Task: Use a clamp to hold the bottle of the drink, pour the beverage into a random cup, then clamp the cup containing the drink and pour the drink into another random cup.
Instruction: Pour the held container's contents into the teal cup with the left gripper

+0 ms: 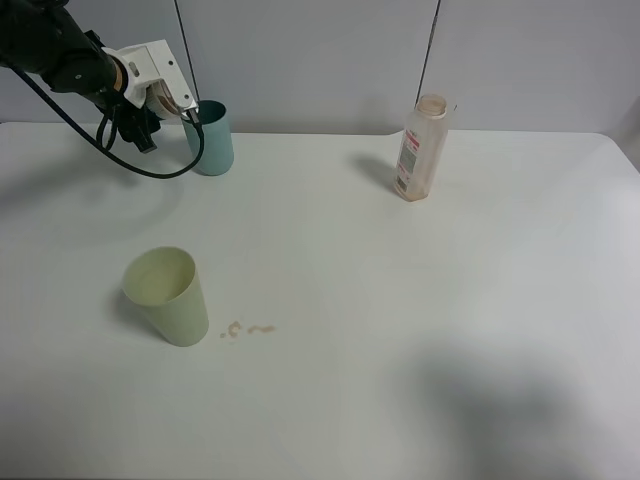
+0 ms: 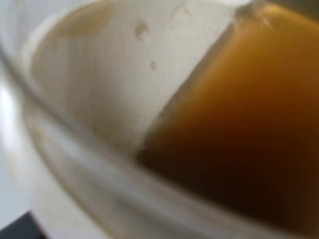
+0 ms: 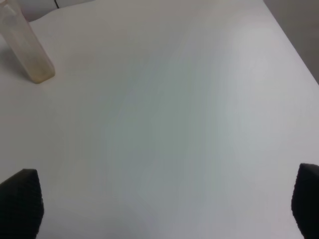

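Up at the far left of the white table (image 1: 420,300), the left arm is raised beside the teal cup (image 1: 212,140), its left pincer (image 1: 178,100) clamped on a short cup tipped over toward the teal one; from the high view that held cup (image 1: 160,85) is mostly lost against the arm's white housing, so I cannot make out its blue band there. The left wrist camera looks almost straight into it: a white inner wall (image 2: 114,74) with a few droplets and a smear of brown, a clear rim curving across the front, and the dark brown beverage (image 2: 244,124) pooled to one side with its surface slanting, which shows how far the cup leans. Whether any liquid is passing over the lip into the teal cup I cannot tell. The teal cup stands upright at the back edge of the table, just beside the pincer. Nearer the front on the left stands a larger pale green cup (image 1: 168,296), upright and looking dry inside, with a few small brownish spilled drops (image 1: 248,329) on the table just to its right. The bottle (image 1: 421,148) stands upright and uncapped toward the back on the right, well apart from the cups, and appears almost drained. The right pincer (image 3: 164,209) shows only in its own wrist view, its two dark fingertips (image 3: 20,201) spread wide apart above bare table, gripping nothing, with the bottle (image 3: 27,47) off beyond it.
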